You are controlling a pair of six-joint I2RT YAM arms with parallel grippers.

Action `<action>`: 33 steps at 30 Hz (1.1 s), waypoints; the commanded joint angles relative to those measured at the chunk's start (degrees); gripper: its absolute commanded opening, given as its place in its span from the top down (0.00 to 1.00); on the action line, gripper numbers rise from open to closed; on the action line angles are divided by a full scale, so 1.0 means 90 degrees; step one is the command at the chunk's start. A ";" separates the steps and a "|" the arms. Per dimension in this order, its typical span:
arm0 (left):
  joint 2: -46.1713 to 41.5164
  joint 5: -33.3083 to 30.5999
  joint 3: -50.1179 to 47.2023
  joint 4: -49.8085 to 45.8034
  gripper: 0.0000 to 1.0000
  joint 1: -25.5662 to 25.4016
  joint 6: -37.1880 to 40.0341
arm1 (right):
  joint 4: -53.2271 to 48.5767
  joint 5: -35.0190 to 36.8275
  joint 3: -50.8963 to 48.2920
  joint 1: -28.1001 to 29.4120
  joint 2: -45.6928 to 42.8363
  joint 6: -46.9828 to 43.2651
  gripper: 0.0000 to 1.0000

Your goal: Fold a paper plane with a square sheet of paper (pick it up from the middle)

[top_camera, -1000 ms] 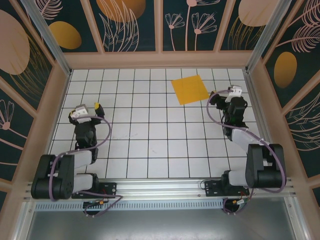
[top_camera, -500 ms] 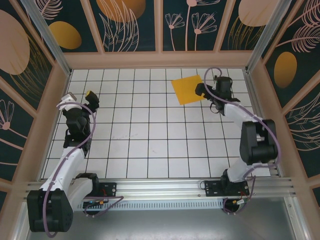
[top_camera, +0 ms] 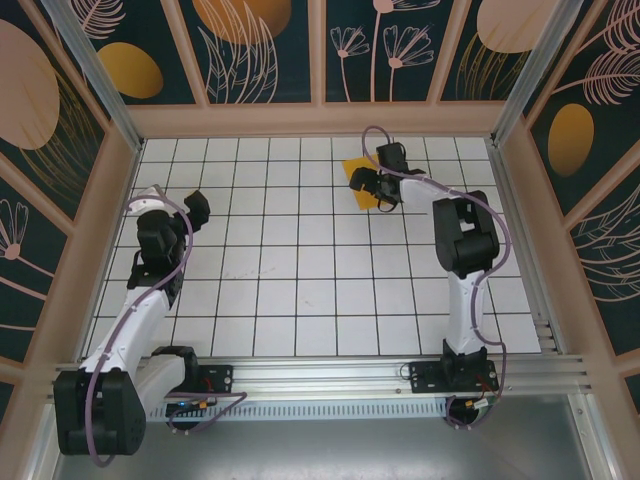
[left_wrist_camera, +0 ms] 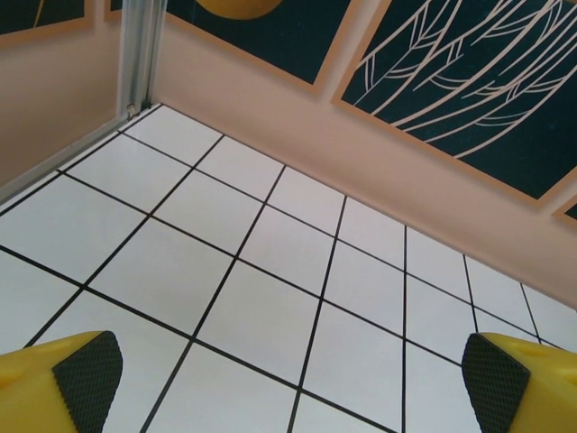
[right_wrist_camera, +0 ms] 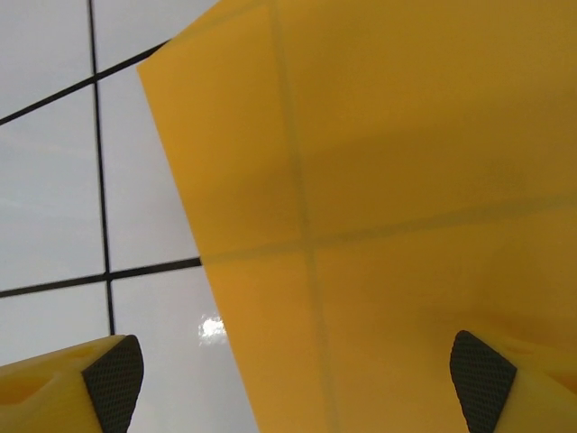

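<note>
R gripper [right_wrist_camera: 296,379] moved over sheet [right_wrist_camera: 406,135]; wrist cam shows jaws apart.

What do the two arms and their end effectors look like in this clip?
The left arm and right arm have black joints, white links and a looping purple cable each. The left end effector and right end effector have yellow fingers with black textured pads.

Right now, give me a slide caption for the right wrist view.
Open right claw poised over the flat square sheet of paper on the gridded table.
</note>
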 commanded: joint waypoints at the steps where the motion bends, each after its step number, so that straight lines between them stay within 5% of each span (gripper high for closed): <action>1: 0.0065 0.0026 0.0209 -0.0186 0.02 0.0037 -0.0015 | -0.0604 0.0162 0.0499 0.0059 0.0358 0.0146 0.10; 10: 0.0261 0.0141 0.0348 -0.0320 0.02 0.0037 -0.0036 | -0.1157 0.0162 0.0060 0.0295 0.0348 0.0349 0.10; 22: 0.0369 0.0381 0.0325 -0.0203 0.02 0.0037 -0.0086 | -0.1389 0.0078 -0.3153 0.1663 -0.1863 0.1987 0.09; 28: 0.0341 0.0402 0.0356 -0.0262 0.02 0.0037 -0.0144 | -0.2128 0.0583 -0.2379 0.1803 -0.2492 0.1711 0.07; 33: 0.0253 0.0372 0.0317 -0.0276 0.02 0.0037 -0.0144 | -0.2653 0.0902 -0.1401 0.1612 -0.2195 0.0271 0.02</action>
